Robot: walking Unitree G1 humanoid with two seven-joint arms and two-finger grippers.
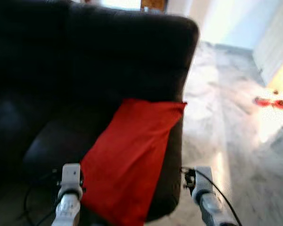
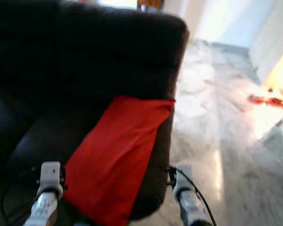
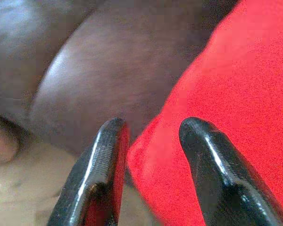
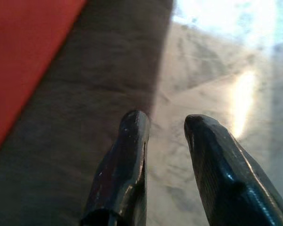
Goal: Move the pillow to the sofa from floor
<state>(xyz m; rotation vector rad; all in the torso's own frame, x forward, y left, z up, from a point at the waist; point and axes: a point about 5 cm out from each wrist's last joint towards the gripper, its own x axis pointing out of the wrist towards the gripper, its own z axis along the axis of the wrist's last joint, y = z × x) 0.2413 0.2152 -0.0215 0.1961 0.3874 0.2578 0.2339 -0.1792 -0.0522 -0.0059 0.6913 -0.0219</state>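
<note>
**Red pillow lies on the black sofa seat**

We see the red pillow (image 1: 132, 150) lying on the black leather sofa (image 1: 108, 56), spread over the seat cushion at the sofa's right end. Its upper edge leans toward the foot of the backrest, and its lower corner hangs over the seat's front edge. The pillow looks flat and slightly creased, tilted diagonally across the cushion.

Our left gripper (image 3: 153, 141) sits at the pillow's lower edge by the sofa front. Its two black fingers (image 3: 104, 160) are spread apart; a corner of the red fabric lies in front of the gap between them, and we cannot tell whether either finger touches it. The bare seat cushion (image 3: 108, 75) shows beside the pillow there.

Our right gripper (image 4: 166, 122) is off the sofa's right side, its fingers also spread with nothing between them, pointing down where the dark sofa side meets the floor.

Beyond the sofa's right end stretches a pale marble floor (image 1: 226, 122) with bright glare. Farther out from the sofa, some blurred red things (image 1: 273, 101) lie on that floor; we cannot tell what they are.
</note>
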